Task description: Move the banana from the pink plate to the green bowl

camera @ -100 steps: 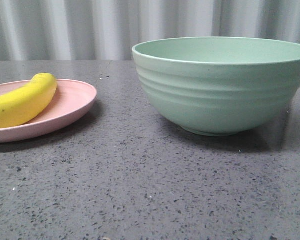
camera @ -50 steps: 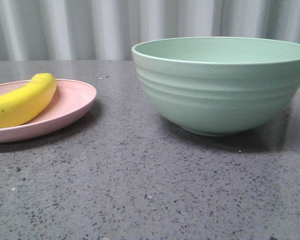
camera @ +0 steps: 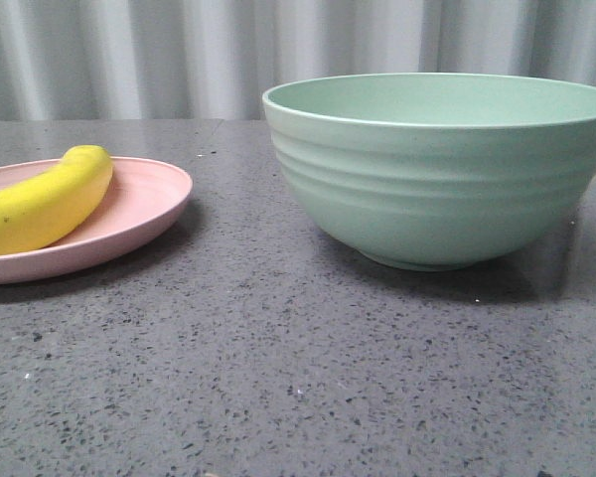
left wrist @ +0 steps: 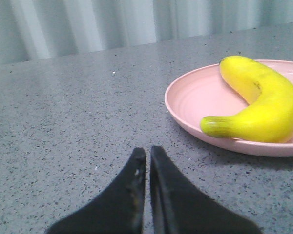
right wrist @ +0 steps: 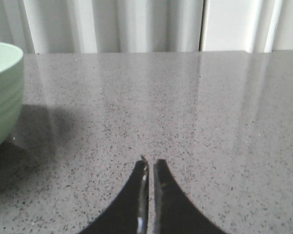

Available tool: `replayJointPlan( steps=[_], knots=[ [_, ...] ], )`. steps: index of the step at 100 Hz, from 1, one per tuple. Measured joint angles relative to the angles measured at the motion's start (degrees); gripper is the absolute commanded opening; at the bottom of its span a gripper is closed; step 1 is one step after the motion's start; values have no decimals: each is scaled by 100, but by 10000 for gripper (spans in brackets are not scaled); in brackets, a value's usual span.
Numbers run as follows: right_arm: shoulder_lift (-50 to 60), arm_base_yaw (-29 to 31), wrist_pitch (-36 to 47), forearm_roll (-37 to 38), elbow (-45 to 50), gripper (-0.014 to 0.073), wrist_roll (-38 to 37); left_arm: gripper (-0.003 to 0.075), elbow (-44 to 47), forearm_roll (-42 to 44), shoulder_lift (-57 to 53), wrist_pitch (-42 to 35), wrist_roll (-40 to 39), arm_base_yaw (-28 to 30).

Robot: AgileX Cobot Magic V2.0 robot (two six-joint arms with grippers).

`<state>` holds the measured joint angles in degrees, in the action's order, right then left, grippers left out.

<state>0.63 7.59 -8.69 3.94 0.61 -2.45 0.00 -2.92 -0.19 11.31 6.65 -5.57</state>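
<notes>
The banana (left wrist: 263,105) lay on the pink plate (left wrist: 195,105), well apart from the green bowl (camera: 442,169) on the counter (camera: 278,378). Both the left hand (left wrist: 147,156) and right hand (right wrist: 150,168) were clenched, empty. Unless opened first, the smooth, curved banana could be pushed off the low rim.

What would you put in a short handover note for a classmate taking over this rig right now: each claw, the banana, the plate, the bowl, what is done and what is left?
Left claw: shut, holding nothing, low over the table short of the pink plate.
Right claw: shut, holding nothing, over bare table beside the green bowl.
Banana: lying on the pink plate, untouched.
Green bowl: upright to the right of the plate, apart from it; what shows of its inside is bare.
Done: nothing yet.
Left: open a claw, grasp the banana, lift it, carry it over and release it in the bowl.
</notes>
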Motion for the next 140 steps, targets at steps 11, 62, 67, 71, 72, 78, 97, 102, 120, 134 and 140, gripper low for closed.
replayJointPlan(
  steps=[11,62,67,71,72,78,97,102,120,134,140],
  knots=[
    [0,0,50,0,0,-65,0,-20,0,0,0,-68,0,0],
    [0,0,62,2,0,-65,0,-20,0,0,0,-250,0,0],
    [0,0,73,2,0,-65,0,-20,0,0,0,-263,0,0],
    [0,0,73,2,0,-65,0,-20,0,0,0,-276,0,0],
    [0,0,73,2,0,-65,0,-20,0,0,0,-276,0,0],
    [0,0,73,2,0,-65,0,-20,0,0,0,-288,0,0],
    [0,0,312,2,0,-65,0,-20,0,0,0,-298,0,0],
    [0,0,355,2,0,-65,0,-20,0,0,0,-298,0,0],
    [0,0,410,2,0,-65,0,-20,0,-205,0,-311,0,0],
    [0,0,289,2,0,-65,0,-20,-20,-429,0,-311,0,0],
    [0,0,191,2,0,-65,0,-20,-49,-456,0,-300,0,0]
  ],
)
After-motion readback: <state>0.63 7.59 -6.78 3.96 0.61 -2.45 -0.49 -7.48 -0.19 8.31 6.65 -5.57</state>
